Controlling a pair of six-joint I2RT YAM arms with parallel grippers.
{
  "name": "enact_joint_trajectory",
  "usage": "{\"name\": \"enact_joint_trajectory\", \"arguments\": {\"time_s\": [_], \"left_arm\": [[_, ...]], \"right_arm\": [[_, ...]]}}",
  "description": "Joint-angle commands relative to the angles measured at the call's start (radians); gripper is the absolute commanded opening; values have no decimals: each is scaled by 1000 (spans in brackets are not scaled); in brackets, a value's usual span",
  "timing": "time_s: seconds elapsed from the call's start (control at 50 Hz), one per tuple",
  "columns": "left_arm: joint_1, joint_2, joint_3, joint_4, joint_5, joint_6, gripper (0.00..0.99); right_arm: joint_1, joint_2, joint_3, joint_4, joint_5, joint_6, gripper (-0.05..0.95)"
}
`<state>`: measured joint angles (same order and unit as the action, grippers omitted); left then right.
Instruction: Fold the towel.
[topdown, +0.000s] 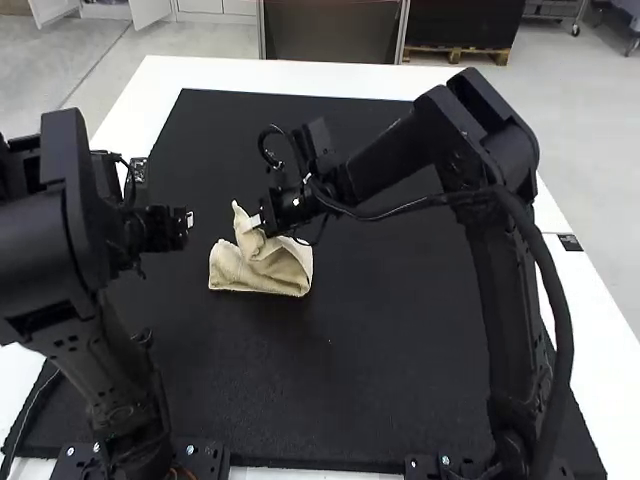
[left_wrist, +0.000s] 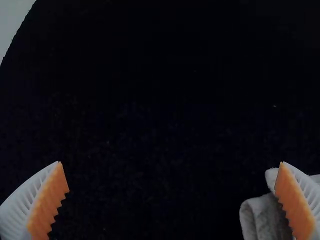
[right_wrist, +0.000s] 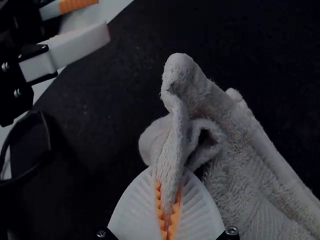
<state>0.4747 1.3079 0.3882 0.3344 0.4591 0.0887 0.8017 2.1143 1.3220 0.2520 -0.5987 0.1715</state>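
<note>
The towel lies bunched on the black mat, w/ the white counter under the mat. One part of the towel stands up as a narrow peak, and the rest lies low, w/ a small open loop next to the peak. The R end effector is at the raised part of the towel & pinches a fold of it b/w its orange pads. The L end effector is released, its fingers wide apart, near the towel's L side.
</note>
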Motion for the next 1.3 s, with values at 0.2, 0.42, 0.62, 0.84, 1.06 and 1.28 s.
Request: {"name": "enact_joint_trajectory", "arguments": {"time_s": [0.2,0.42,0.62,0.84,1.06,1.28], "left_arm": [[-1,-15,-25,6,-7,-7,970],[-7,-15,-34,8,-7,-7,970],[-7,-15,-34,6,-5,-9,970],[-7,-15,-35,5,0,-9,970],[-7,-15,-38,8,1,-10,970],[-7,-15,-45,6,6,-9,970]], "right_arm": [[45,29,79,20,-10,29,303],[25,-16,115,20,-3,43,677],[-21,-51,83,33,-52,65,-23],[-30,-37,-12,102,-53,48,-23],[-15,9,-79,182,-49,45,-23],[-9,67,-119,260,-46,45,-23]]}}
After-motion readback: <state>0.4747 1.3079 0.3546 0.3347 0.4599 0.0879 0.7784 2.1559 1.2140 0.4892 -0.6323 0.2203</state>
